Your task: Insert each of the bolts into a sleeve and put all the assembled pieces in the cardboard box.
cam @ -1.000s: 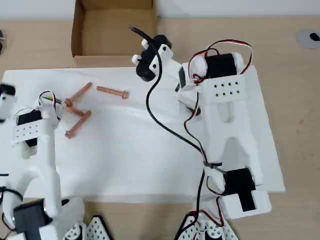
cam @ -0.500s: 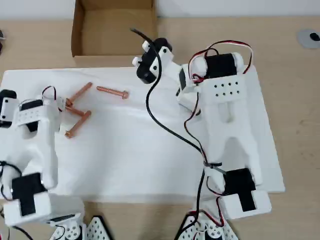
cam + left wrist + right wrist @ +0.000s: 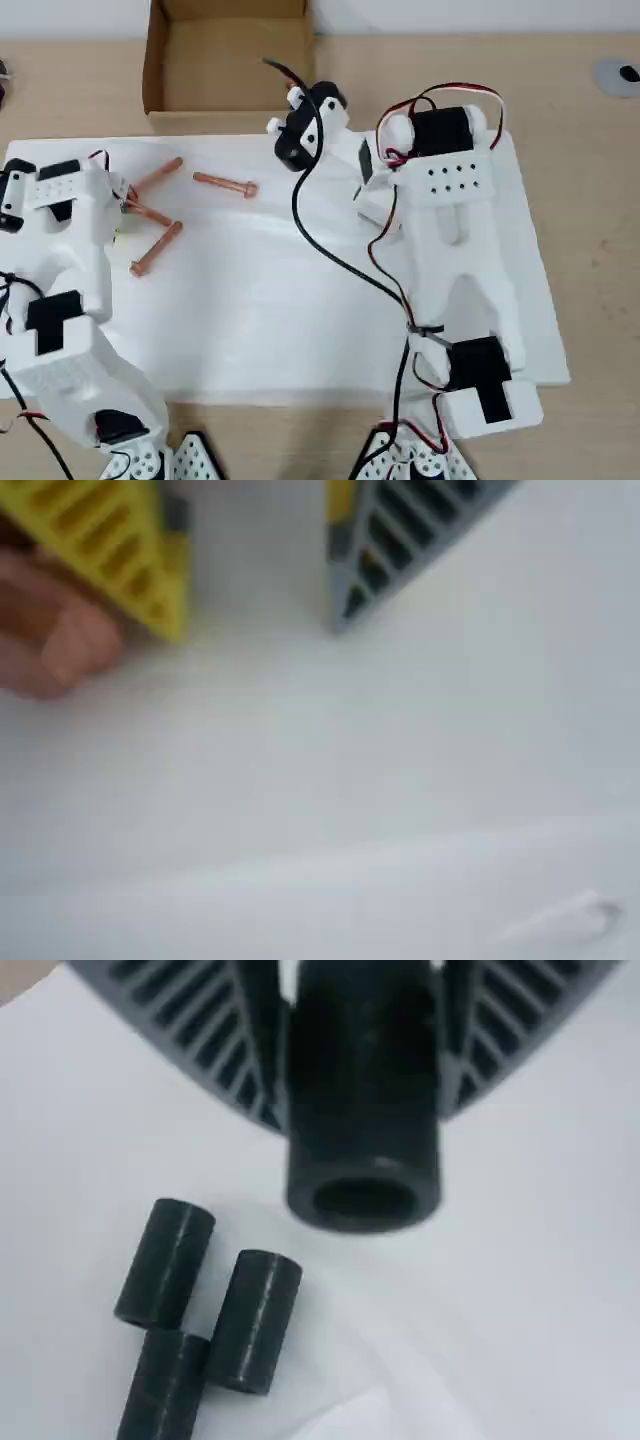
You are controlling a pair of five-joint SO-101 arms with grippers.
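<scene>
Pale wooden worktop (image 3: 590,190), with a white sheet (image 3: 280,310) spread over it so the small parts show up and don't roll away. The cardboard box (image 3: 152,60) sits at the far edge just beyond the sheet, open side up, and I can just see the bolt head of a finished piece in it.

The copper-coloured bolts (image 3: 225,184) lie loosely scattered on the sheet near the box. The left end effector (image 3: 255,625) is down among them with its fingers spread. One bolt's end (image 3: 55,645) lies just outside the yellow finger (image 3: 130,570), not between the two. My guess is that it is lining up for a pick and is a little off to one side.

The right end effector (image 3: 360,1110) is pinching a black sleeve (image 3: 365,1185) across its body. The open bore faces outward and sits low over the sheet, which looks like presenting the hole for a bolt. Three loose sleeves (image 3: 255,1305) lie close together just beside it, two of them end to end.

I can make out no label, brand or writing on anything.
</scene>
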